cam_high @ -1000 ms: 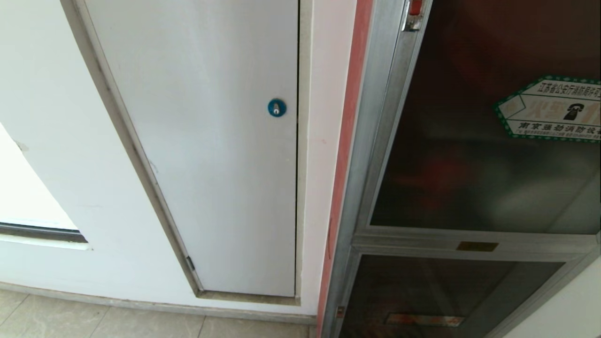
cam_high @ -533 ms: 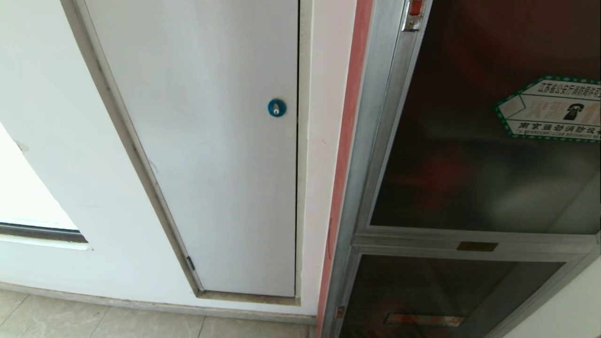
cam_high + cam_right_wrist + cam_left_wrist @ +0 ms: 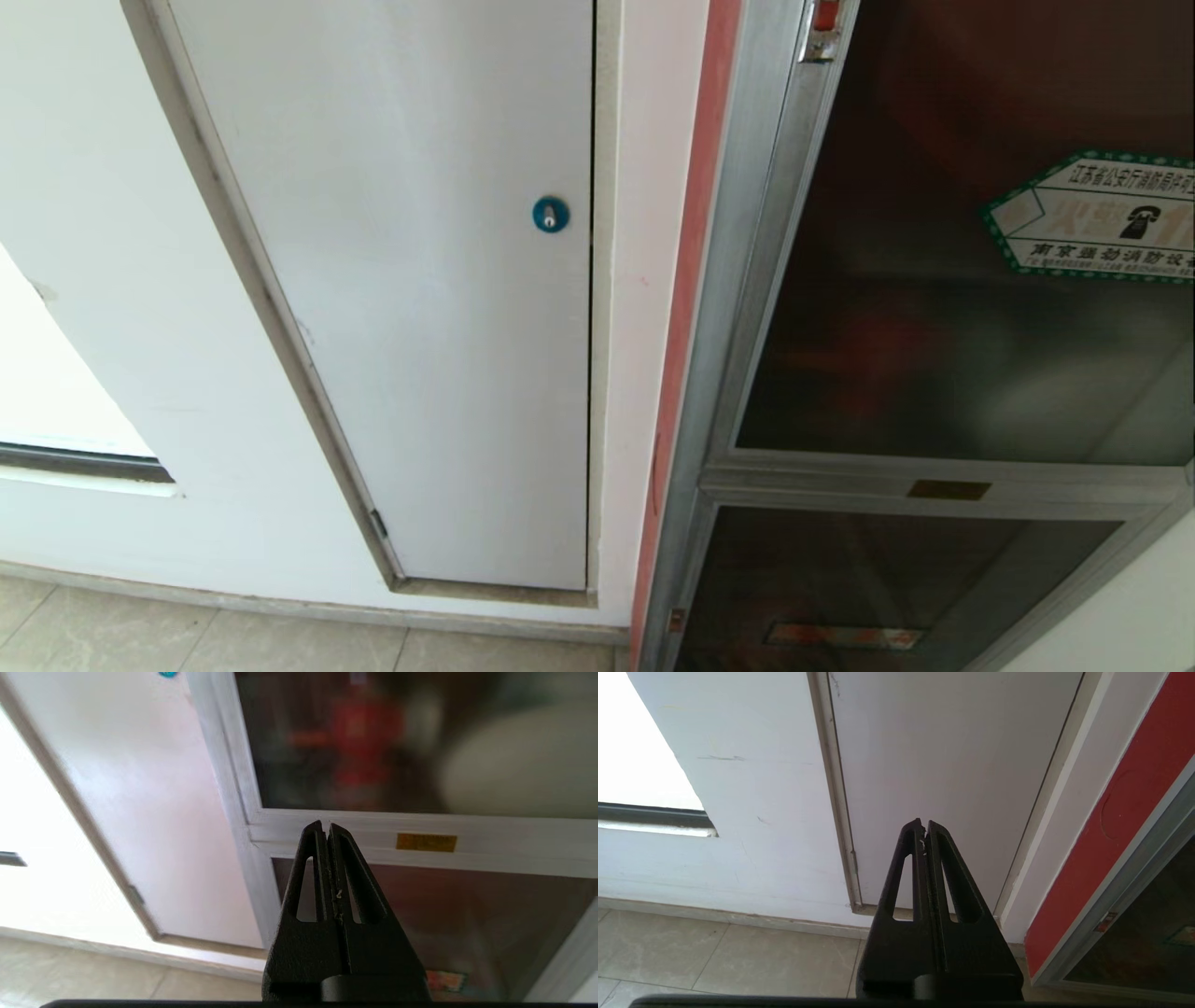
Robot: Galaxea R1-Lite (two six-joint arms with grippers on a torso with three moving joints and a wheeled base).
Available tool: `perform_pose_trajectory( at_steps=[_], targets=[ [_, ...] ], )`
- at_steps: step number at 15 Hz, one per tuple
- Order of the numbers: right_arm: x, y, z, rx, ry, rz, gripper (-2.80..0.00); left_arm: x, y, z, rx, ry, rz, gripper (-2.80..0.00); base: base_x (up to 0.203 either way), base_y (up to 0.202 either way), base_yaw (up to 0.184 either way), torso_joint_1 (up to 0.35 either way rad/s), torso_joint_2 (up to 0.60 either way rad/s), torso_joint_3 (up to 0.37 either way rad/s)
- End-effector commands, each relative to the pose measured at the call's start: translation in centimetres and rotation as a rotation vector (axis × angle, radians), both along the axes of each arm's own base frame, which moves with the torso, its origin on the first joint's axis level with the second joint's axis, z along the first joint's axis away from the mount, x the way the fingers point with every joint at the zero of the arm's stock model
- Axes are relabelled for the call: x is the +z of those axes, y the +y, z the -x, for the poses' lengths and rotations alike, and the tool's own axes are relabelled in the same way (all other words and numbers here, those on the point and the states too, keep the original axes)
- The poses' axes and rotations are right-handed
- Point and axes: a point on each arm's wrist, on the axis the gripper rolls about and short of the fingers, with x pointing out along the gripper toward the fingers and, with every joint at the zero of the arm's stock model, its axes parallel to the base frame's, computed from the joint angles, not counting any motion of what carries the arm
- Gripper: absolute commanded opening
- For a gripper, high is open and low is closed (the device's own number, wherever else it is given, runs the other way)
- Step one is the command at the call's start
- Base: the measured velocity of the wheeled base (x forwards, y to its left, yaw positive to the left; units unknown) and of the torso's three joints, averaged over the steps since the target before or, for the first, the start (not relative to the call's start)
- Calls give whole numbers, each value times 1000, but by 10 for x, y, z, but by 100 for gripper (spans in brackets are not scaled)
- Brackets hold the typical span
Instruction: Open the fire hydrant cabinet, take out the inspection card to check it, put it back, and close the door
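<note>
The tall silver aluminium-framed fire hydrant cabinet [image 3: 738, 280] is seen at the right of the head view, and its large dark tinted-glass door [image 3: 934, 308] in a silver frame is shut, with a green-edged hexagonal sticker [image 3: 1092, 217] carrying Chinese text and a phone icon on the glass. Red shapes and a pale rounded mass are dimly made out behind the glass; the inspection card cannot be told among them. The black right claw [image 3: 325, 823] is held with its fingers pressed together, empty, its tips pointed at the silver crossbar [image 3: 467, 835] below the door, apart from it; a small yellow plate [image 3: 426, 842] is fixed on that bar just beside the tips, and a smaller dark glass panel [image 3: 467, 914] lies under it. The black left claw [image 3: 924, 823] is likewise closed and empty, aimed at the lower part of a plain white panel [image 3: 948, 765] with a blue round lock [image 3: 550, 214], above a beige tiled floor [image 3: 714, 956]. A red strip [image 3: 1111, 826] of the cabinet's side is seen off to one side of the left claw.
</note>
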Motion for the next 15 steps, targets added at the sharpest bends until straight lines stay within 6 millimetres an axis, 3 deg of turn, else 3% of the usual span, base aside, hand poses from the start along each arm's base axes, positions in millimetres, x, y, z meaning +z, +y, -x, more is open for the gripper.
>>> perform_pose_trajectory(
  at_steps=[1,15],
  targets=[
    [-8,0,-3,-21,-7,3,-280,-5,0,-1,1,18,1,-280,0,0,0,0,0,0],
    [-49,-3,-25,-167,27,145,-280,-5,0,-1,1,17,1,-280,0,0,0,0,0,0]
  ],
)
